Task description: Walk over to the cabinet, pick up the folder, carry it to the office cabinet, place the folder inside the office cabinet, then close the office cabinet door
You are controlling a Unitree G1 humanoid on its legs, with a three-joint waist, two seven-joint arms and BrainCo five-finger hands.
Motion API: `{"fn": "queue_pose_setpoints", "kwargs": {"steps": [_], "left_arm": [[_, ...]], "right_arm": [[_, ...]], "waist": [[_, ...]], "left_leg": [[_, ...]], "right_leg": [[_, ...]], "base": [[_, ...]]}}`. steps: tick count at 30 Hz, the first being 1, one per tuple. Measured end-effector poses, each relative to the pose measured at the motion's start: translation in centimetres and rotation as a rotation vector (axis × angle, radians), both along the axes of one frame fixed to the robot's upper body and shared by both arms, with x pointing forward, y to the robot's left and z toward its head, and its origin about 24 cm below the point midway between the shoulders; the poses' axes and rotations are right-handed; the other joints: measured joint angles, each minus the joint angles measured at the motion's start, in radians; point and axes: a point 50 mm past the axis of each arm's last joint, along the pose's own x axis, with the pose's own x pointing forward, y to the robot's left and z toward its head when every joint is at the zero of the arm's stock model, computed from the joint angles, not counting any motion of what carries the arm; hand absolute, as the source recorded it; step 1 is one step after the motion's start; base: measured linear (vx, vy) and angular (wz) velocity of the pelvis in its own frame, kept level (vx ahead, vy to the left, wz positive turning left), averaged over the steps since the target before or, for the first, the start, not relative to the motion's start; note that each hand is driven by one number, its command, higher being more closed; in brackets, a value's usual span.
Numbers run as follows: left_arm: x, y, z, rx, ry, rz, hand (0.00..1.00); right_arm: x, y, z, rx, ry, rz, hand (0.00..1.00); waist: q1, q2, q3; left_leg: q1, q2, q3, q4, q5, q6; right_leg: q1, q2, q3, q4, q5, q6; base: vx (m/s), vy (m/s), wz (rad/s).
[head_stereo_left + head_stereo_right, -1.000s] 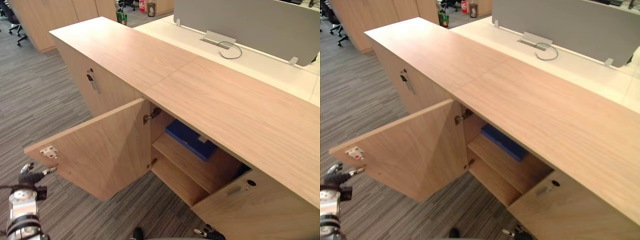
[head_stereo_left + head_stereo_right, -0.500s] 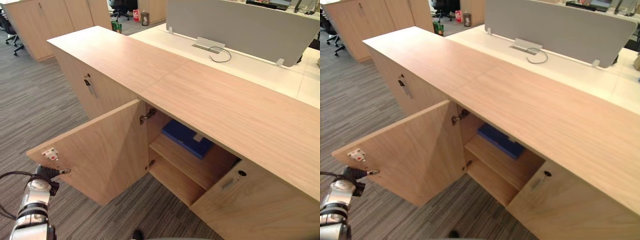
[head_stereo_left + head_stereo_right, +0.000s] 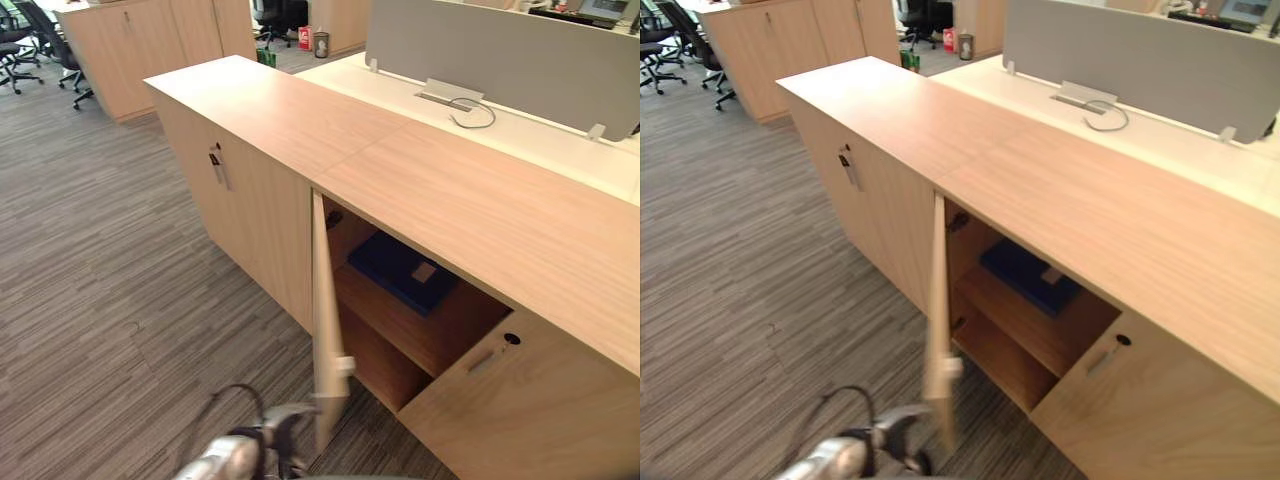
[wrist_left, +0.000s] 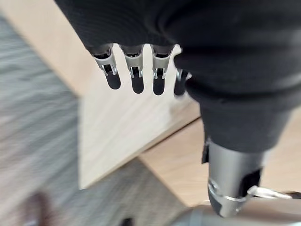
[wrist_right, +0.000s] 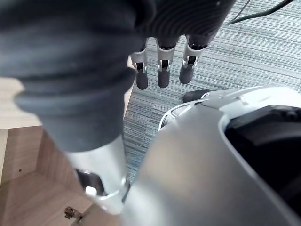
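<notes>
Inside the office cabinet [image 3: 450, 190], on the shelf [image 3: 425, 340], the blue folder [image 3: 403, 268] lay flat with a pale label on its cover, well apart from both hands. From the head camera I saw the door [image 3: 323, 300] on the left of the opening nearly edge-on. It was swung partway out, its free lower corner over the carpet [image 3: 110, 260].

My left hand [image 3: 240, 455] showed as a blur low down, just beside that door's lower edge. In its wrist view the fingers [image 4: 136, 77] were straight and slightly apart, holding nothing. The door's pale wood lay right past the dark tips, and I couldn't tell whether they touched it. The right hand [image 5: 178, 19] hung over the carpet, its fingers [image 5: 162, 70] straight and relaxed, empty.

To the right of the opening a second door [image 3: 530, 410] stood closed, with a slot and a round hole near its top edge. Left of the opening, the neighbouring section was closed, with a slim handle [image 3: 217, 166] on its front. Behind the cabinet ran a white tabletop [image 3: 560, 150] with a grey partition [image 3: 520, 60] and a looped cable [image 3: 470, 112]. Office chairs [image 3: 40, 40] stood well away at the far left.
</notes>
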Motion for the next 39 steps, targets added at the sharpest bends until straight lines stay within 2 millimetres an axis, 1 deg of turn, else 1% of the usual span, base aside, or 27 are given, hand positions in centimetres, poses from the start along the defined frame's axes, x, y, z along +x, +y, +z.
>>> {"fn": "queue_pose_setpoints", "kwargs": {"steps": [1,3,5,6,7,11,13,14,15,16,17,19,21,24,26,27,28,29,31,32,33,34,35,36,37,38,39], "left_arm": [[-0.3,-2.8,2.4,-0.163,-0.04,-0.066,0.0],[-0.3,-4.0,4.5,-0.27,-0.091,-0.101,0.0],[0.4,-3.4,6.2,-0.336,-0.149,-0.048,0.0],[0.7,-2.9,6.3,-0.339,-0.158,-0.02,0.0],[1.0,-1.6,6.4,-0.338,-0.164,0.058,0.0],[1.4,0.9,5.8,-0.351,-0.129,0.237,0.0],[2.0,2.5,5.3,-0.414,-0.063,0.417,0.0],[2.3,2.9,5.0,-0.433,-0.043,0.47,0.0],[2.8,3.8,4.5,-0.51,0.021,0.61,0.0],[3.1,4.7,3.9,-0.591,0.084,0.748,0.0],[3.2,5.1,3.7,-0.625,0.106,0.802,0.0],[3.3,6.3,3.4,-0.75,0.199,0.936,0.0],[3.1,6.6,3.2,-0.791,0.237,0.962,0.0],[3.0,7.5,1.9,-0.843,0.319,1.027,0.0],[2.9,9.0,0.3,-0.941,0.41,1.161,0.0],[2.9,9.5,-0.4,-1.023,0.465,1.245,0.0],[2.9,10.1,-1.0,-1.108,0.508,1.323,0.0],[2.6,10.7,-1.3,-1.21,0.54,1.398,0.0],[2.5,10.9,-1.3,-1.287,0.562,1.434,0.0],[2.4,11.0,-1.3,-1.325,0.566,1.453,0.0],[2.5,11.1,-1.4,-1.348,0.559,1.483,0.0],[2.3,11.2,-1.8,-1.348,0.559,1.516,0.0],[2.2,11.3,-2.4,-1.34,0.571,1.568,0.0],[1.3,11.5,-3.7,-1.318,0.6,1.66,0.0],[-0.2,12.0,-5.1,-1.283,0.633,1.778,0.0],[-1.0,12.3,-5.7,-1.27,0.647,1.839,0.0],[-2.6,12.8,-6.7,-1.236,0.664,1.946,0.0]], "right_arm": [[0.2,0.0,0.0,-0.003,-0.003,0.003,0.0],[0.2,0.0,0.0,-0.005,-0.002,0.011,0.0],[0.7,0.0,0.0,-0.011,0.002,0.083,0.0],[0.8,0.0,0.0,-0.014,0.003,0.098,0.0],[1.2,0.0,0.1,-0.023,0.004,0.148,0.0],[2.8,0.1,0.3,-0.029,-0.022,0.208,0.0],[4.6,0.6,0.5,-0.026,-0.063,0.233,0.0],[5.1,0.8,0.6,-0.023,-0.074,0.244,0.0],[6.2,1.2,0.7,-0.014,-0.101,0.259,0.0],[7.0,1.7,0.9,0.001,-0.126,0.269,0.0],[7.2,1.9,0.9,0.01,-0.135,0.275,0.0],[7.0,2.1,0.8,0.03,-0.132,0.281,0.0],[6.2,1.9,0.7,0.029,-0.115,0.278,0.0],[5.6,1.6,0.6,0.026,-0.109,0.251,0.0],[5.1,1.2,0.5,0.029,-0.103,0.218,0.0],[4.9,1.2,0.5,0.03,-0.099,0.207,0.0],[4.6,1.0,0.4,0.032,-0.091,0.196,0.0],[4.1,0.5,0.4,0.025,-0.076,0.178,0.0],[3.0,-0.3,0.3,0.01,-0.044,0.175,0.0],[1.6,-0.6,0.1,0.01,-0.003,0.17,0.0],[0.7,-0.5,0.0,0.012,0.021,0.163,0.0],[0.6,-0.6,0.0,0.01,0.024,0.166,0.0],[0.4,-0.6,0.0,0.009,0.032,0.164,0.0],[0.6,-0.8,0.0,-0.002,0.03,0.166,0.0],[0.9,-0.8,0.1,-0.006,0.025,0.17,0.0],[1.0,-0.7,0.1,-0.006,0.024,0.169,0.0],[1.3,-0.8,0.1,-0.01,0.016,0.171,0.0]], "waist": [[-0.004,0.0,0.002],[-0.002,0.0,0.002],[-0.002,-0.001,0.002],[-0.002,-0.002,0.003],[0.001,-0.004,0.004],[0.012,-0.011,0.01],[0.016,-0.021,0.016],[0.017,-0.021,0.018],[0.022,-0.017,0.022],[0.03,-0.01,0.024],[0.033,-0.008,0.023],[0.031,-0.01,0.025],[0.029,-0.013,0.024],[0.009,-0.004,0.019],[0.001,-0.008,0.012],[0.0,-0.015,0.011],[-0.001,-0.02,0.009],[0.0,-0.008,0.01],[0.001,0.011,0.016],[0.001,0.019,0.01],[0.001,0.016,0.005],[-0.001,0.018,0.005],[-0.002,0.018,0.004],[0.0,0.028,0.005],[0.001,0.031,0.008],[0.002,0.03,0.009],[0.007,0.041,0.01]], "left_leg": [[0.0,0.001,-0.001,0.0,0.006,0.003],[-0.002,0.004,-0.006,0.0,0.016,-0.006],[-0.015,0.006,-0.027,0.0,0.025,0.001],[-0.018,0.006,-0.032,0.0,0.026,0.002],[-0.026,0.005,-0.043,0.0,0.028,0.003],[-0.035,0.002,-0.046,0.0,0.03,0.007],[-0.035,0.002,-0.036,0.001,0.027,0.011],[-0.034,0.003,-0.031,0.001,0.026,0.012],[-0.032,0.012,-0.015,0.001,0.022,0.012],[-0.031,0.029,0.012,0.002,0.021,0.013],[-0.031,0.038,0.025,0.006,0.02,0.013],[-0.01,0.057,0.084,0.005,0.005,0.003],[0.012,0.056,0.129,0.001,-0.009,-0.002],[0.043,0.077,0.221,0.001,-0.03,-0.016],[0.06,0.103,0.289,0.017,-0.051,-0.018],[0.038,0.129,0.315,0.084,-0.085,-0.026],[-0.001,0.172,0.336,0.189,-0.141,-0.033],[-0.061,0.275,0.365,0.403,-0.25,-0.042],[-0.071,0.372,0.389,0.551,-0.317,-0.026],[-0.067,0.415,0.394,0.615,-0.337,-0.011],[-0.075,0.442,0.365,0.669,-0.339,-0.009],[-0.094,0.451,0.334,0.706,-0.339,-0.011],[-0.112,0.45,0.267,0.74,-0.352,-0.034],[-0.119,0.423,0.181,0.737,-0.381,-0.054],[-0.119,0.387,0.118,0.711,-0.4,-0.058],[-0.118,0.369,0.093,0.689,-0.408,-0.06],[-0.112,0.331,0.038,0.618,-0.405,-0.063]], "right_leg": [[0.0,0.002,0.0,-0.007,-0.003,-0.004],[0.001,0.006,-0.004,-0.008,-0.005,-0.002],[0.001,0.008,-0.026,-0.012,-0.009,0.003],[0.001,0.009,-0.032,-0.013,-0.01,0.004],[0.001,0.01,-0.046,-0.014,-0.012,0.008],[-0.003,0.011,-0.048,-0.02,-0.011,0.016],[-0.005,0.008,-0.048,-0.013,-0.011,0.016],[-0.01,0.006,-0.047,-0.006,-0.01,0.016],[-0.032,0.001,-0.048,0.032,-0.01,0.016],[-0.075,-0.007,-0.082,0.099,-0.01,0.016],[-0.096,-0.014,-0.125,0.132,-0.01,0.015],[-0.116,-0.051,-0.33,0.209,-0.005,-0.015],[-0.107,-0.055,-0.371,0.188,-0.005,-0.028],[-0.098,-0.001,-0.302,0.082,0.03,-0.054],[-0.097,0.04,-0.247,0.024,0.043,-0.064],[-0.098,0.054,-0.231,0.004,0.044,-0.066],[-0.099,0.068,-0.22,-0.009,0.043,-0.066],[-0.096,0.108,-0.188,-0.02,0.048,-0.074],[-0.084,0.161,-0.144,-0.024,0.051,-0.093],[-0.073,0.191,-0.105,-0.03,0.046,-0.103],[-0.067,0.209,-0.069,-0.034,0.054,-0.118],[-0.065,0.213,-0.051,-0.029,0.054,-0.125],[-0.069,0.215,-0.028,-0.02,0.053,-0.13],[-0.076,0.212,0.017,-0.01,0.052,-0.132],[-0.077,0.205,0.061,-0.004,0.053,-0.132],[-0.077,0.201,0.081,-0.002,0.054,-0.131],[-0.078,0.197,0.12,0.004,0.055,-0.125]], "base": [[-0.03,-0.01,-0.02],[0.0,-0.022,0.05],[0.02,-0.05,0.23],[0.03,-0.044,0.31],[0.03,-0.035,0.21],[0.06,-0.029,0.07],[0.06,-0.019,-0.05],[0.04,-0.004,-0.18],[0.02,0.01,-0.43],[0.0,0.013,-0.53],[-0.01,0.012,-0.68],[-0.01,0.01,-0.8],[-0.02,0.018,-0.84],[-0.06,0.008,-0.86],[-0.07,-0.059,-0.93],[-0.08,-0.116,-0.87],[-0.04,-0.223,-1.03],[-0.01,-0.211,-0.99],[0.06,-0.164,-0.95],[0.15,-0.159,-1.0],[0.2,-0.15,-0.89],[0.16,-0.09,-0.82],[0.16,-0.036,-0.94],[0.16,0.001,-1.2],[0.15,0.031,-1.11],[0.13,0.076,-1.05],[0.13,0.17,-0.95]]}}
